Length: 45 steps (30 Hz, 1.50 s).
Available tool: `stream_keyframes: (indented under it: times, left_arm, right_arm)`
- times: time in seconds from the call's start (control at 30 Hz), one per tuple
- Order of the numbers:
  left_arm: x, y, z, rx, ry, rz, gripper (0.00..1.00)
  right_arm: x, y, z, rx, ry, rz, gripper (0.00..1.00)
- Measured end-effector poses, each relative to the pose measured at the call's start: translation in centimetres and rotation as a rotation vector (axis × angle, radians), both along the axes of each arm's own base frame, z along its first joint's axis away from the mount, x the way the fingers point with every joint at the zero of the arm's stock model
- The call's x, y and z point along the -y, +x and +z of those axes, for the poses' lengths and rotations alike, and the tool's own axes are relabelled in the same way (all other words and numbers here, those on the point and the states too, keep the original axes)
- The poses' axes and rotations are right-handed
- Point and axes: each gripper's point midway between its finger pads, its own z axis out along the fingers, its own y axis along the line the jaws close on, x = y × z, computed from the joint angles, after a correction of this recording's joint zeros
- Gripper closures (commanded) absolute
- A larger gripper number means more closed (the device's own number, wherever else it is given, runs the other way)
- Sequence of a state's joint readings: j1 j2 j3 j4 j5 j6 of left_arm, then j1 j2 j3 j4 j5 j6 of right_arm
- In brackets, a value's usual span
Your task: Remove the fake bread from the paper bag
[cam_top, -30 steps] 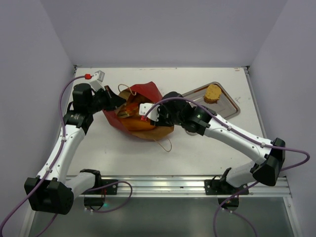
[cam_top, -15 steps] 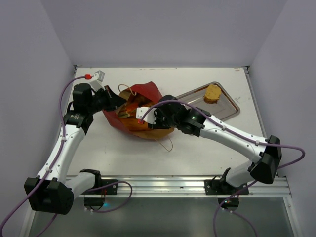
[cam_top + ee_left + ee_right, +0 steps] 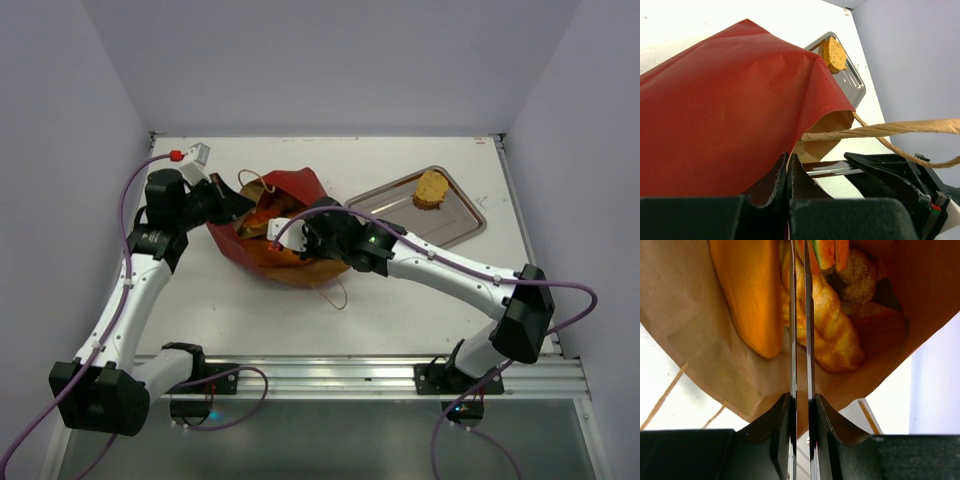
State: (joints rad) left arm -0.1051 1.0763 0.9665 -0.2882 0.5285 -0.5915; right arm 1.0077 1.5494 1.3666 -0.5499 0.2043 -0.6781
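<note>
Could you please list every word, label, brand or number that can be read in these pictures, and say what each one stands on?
No readable text in any view.
The paper bag: plain red outside, plain brown inside, no print.
The fake bread: no label.
The steel tray: bare metal, no marking.
The metal tongs: no stamp visible.
</note>
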Motion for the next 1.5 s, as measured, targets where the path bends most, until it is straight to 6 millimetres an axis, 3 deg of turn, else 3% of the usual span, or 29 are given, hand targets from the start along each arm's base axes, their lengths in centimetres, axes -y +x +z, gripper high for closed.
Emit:
stream_keyframes:
  times: [0.2, 0.33, 0.57, 0.8, 1.13, 1.5]
  left_arm:
    - [0.0, -0.2, 0.1, 0.003, 0.000, 0.001, 1.00]
    - [-0.1, -0.2, 0.1, 0.002, 0.002, 0.006, 1.00]
    - [-0.2, -0.1, 0.6, -0.003, -0.027, 0.040, 1.00]
    - [-0.5, 0.3, 0.8, -0.019, -0.053, 0.081, 1.00]
    - [-1.0, 1.3, 1.0, -0.036, -0.067, 0.140, 1.00]
    - [-1.4, 2.2, 0.8, -0.050, -0.065, 0.178, 1.00]
  right_arm:
    - [0.2, 0.1, 0.2, 0.003, 0.008, -0.014, 0.89]
    - [0.8, -0.3, 1.6, -0.015, 0.055, 0.001, 0.91]
    - [4.8, -1.4, 5.4, -0.016, 0.180, 0.010, 0.91]
    - [6.9, -3.0, 6.0, -0.069, 0.223, 0.038, 0.92]
    - [7.9, -4.4, 6.7, -0.141, 0.264, 0.053, 0.93]
    - [9.4, -3.8, 11.2, -0.082, 0.363, 0.003, 0.94]
